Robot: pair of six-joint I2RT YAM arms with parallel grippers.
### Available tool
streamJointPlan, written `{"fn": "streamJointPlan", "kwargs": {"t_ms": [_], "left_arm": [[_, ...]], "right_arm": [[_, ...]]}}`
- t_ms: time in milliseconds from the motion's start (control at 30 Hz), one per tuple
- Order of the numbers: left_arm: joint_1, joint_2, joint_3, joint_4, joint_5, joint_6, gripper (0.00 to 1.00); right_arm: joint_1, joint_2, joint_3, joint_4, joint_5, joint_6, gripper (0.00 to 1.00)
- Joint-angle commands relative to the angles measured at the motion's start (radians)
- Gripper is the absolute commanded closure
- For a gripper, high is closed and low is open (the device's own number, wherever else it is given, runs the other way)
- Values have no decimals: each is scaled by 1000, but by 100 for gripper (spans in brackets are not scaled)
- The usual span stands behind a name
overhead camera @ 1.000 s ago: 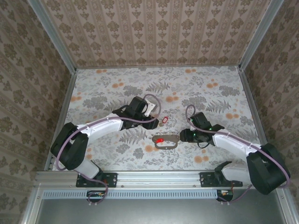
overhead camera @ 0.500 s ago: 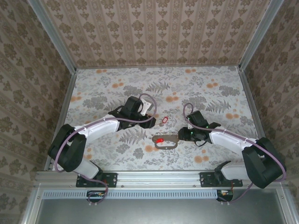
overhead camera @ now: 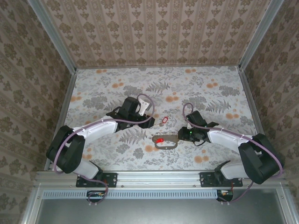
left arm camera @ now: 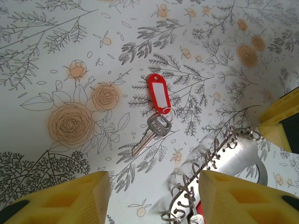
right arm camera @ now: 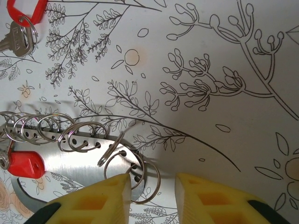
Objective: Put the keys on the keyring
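Right gripper (right arm camera: 152, 181), fingers narrowly apart, sits at the keyring (right arm camera: 79, 156) plate's end, a split ring (right arm camera: 144, 179) lying in the gap. A pinch here may catch only that ring and swing the plate. Left gripper (left arm camera: 154, 179), half open, has the loose red-tagged key (left arm camera: 153, 128) just ahead, untouched.

No writing, label or number can be read anywhere.

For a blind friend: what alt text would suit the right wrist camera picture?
The right gripper's two yellow fingertips stand apart around an end ring of a shiny flat metal keyring plate, whose holes carry a row of wire split rings. One red-tagged key hangs on it at left; another red-tagged silver key lies apart, top left, on floral cloth.
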State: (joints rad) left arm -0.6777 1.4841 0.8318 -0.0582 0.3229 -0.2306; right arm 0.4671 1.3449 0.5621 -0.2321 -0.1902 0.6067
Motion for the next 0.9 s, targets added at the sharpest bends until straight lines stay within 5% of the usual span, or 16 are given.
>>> {"fn": "streamJointPlan", "kwargs": {"t_ms": [0,267,467,867], "left_arm": [[10,-21,-13,18,24,22,47],[16,-30,-19,19,27,23,47],[17,-35,-26,23,26,24,47],[17,-55,-36,23,22,24,47]], "right_arm": [[8,13,21,8,-20,28,70],[15,4,19,-1,-17,43,71],[19,-32,-4,-11,-12,73,59],[22,-3,-34,69,-45,126,66]]}}
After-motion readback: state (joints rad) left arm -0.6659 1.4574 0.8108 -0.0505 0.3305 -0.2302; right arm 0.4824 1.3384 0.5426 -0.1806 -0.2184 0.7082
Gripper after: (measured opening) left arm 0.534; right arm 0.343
